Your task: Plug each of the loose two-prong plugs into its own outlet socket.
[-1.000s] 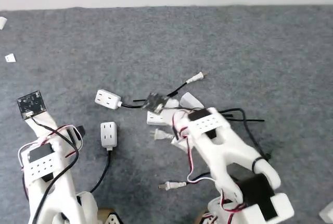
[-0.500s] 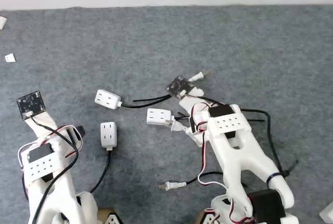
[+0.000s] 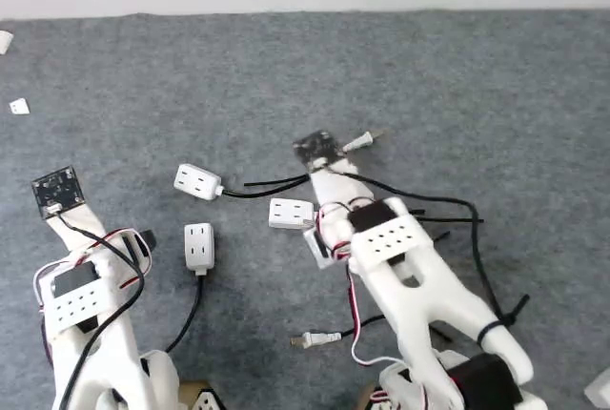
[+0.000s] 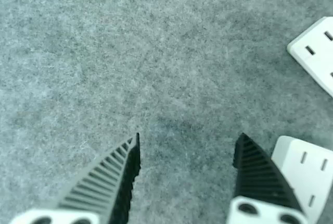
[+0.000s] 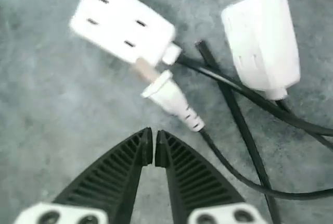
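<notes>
While the right claw (image 5: 154, 148) sits clenched on nothing just beside a white plug (image 5: 169, 98), prongs against an outlet block (image 5: 122, 21), left claw (image 4: 186, 153) hangs released over the carpet, near a second outlet (image 4: 304, 174).

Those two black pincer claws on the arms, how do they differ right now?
The left gripper's fingers stand wide apart; the right gripper's are closed tip to tip, with nothing between them. The left gripper hangs over bare carpet, an outlet block beside one finger; the right gripper points at a white plug lying right by a second outlet block. Both have black ribbed fingers and hold nothing.
</notes>
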`<state>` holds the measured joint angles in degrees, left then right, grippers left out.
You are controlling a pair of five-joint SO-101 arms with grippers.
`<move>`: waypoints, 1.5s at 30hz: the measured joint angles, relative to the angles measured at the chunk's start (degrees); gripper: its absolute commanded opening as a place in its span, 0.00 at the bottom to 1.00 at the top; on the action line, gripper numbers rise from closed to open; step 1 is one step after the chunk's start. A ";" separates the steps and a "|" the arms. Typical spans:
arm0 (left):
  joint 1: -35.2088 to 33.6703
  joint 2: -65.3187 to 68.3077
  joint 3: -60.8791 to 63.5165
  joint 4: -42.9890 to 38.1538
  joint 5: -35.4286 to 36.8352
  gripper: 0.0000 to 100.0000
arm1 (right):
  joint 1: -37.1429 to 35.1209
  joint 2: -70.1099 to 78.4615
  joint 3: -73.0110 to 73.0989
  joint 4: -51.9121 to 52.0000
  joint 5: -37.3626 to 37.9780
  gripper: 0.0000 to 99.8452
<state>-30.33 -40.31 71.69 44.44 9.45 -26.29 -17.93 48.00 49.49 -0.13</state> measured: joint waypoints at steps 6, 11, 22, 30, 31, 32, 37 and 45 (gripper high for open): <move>0.00 0.00 0.00 -0.97 0.00 0.27 | 3.08 2.20 0.97 -7.65 -13.89 0.09; 0.00 0.00 0.00 -1.05 0.00 0.27 | 3.25 3.08 0.97 -7.91 -16.09 0.13; 0.00 0.00 0.00 -1.05 0.00 0.27 | 3.25 2.99 1.49 -5.19 -16.44 0.13; 0.00 0.00 0.00 -1.05 0.00 0.27 | 3.25 2.90 1.49 -3.78 1.14 0.13; 0.00 0.00 0.00 -1.05 0.00 0.27 | 3.16 2.90 1.49 -3.43 3.69 0.13; 0.00 0.00 0.00 -1.05 0.00 0.27 | 3.16 2.90 1.49 -3.25 5.36 0.13; 0.00 0.00 0.00 -1.05 0.00 0.27 | 4.04 2.90 1.49 -3.08 7.47 0.13; 0.00 0.00 0.00 -1.05 0.00 0.27 | 5.80 7.56 1.32 -0.97 13.98 0.06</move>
<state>-30.33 -40.31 71.69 43.38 9.45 -20.48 -10.37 49.32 48.53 13.85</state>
